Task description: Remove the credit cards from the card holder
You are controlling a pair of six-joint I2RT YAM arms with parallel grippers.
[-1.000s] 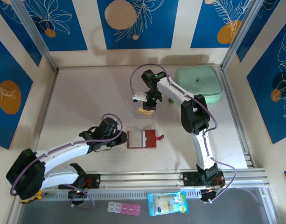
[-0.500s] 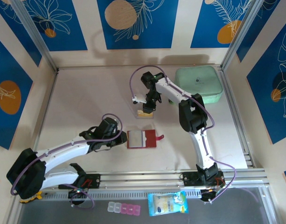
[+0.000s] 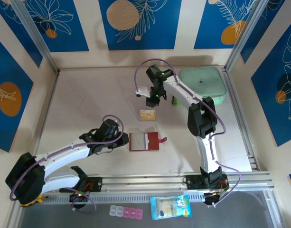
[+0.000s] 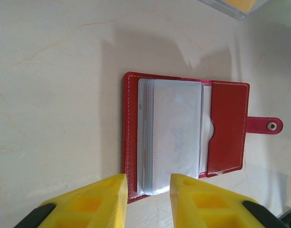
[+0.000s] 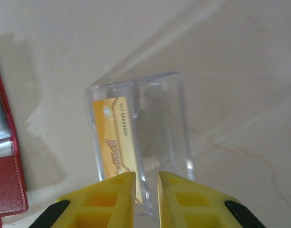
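The card holder (image 3: 144, 141) lies open on the table, red with pale clear sleeves (image 4: 176, 128) and a snap tab (image 4: 271, 126). My left gripper (image 3: 125, 141) sits at its left edge, and in the left wrist view the left gripper (image 4: 148, 183) stands open, its yellow fingers either side of the sleeves' near edge. An orange-yellow credit card (image 3: 147, 114) lies in the transparent tray (image 3: 154, 117). My right gripper (image 3: 151, 99) hovers just beyond it. In the right wrist view the right gripper (image 5: 146, 175) is slightly open and empty above the tray (image 5: 178, 123) and credit card (image 5: 112, 137).
A mint-green case (image 3: 202, 83) sits at the back right, beside the right arm. A small green object (image 3: 175, 100) lies near it. A pill box (image 3: 125, 212) and a blue packet (image 3: 170, 207) rest below the table's front rail. Rails edge the table's sides.
The right gripper let go of the orange-yellow card, which now lies in the tray, and rose away toward the back. The left arm and the card holder stayed put.
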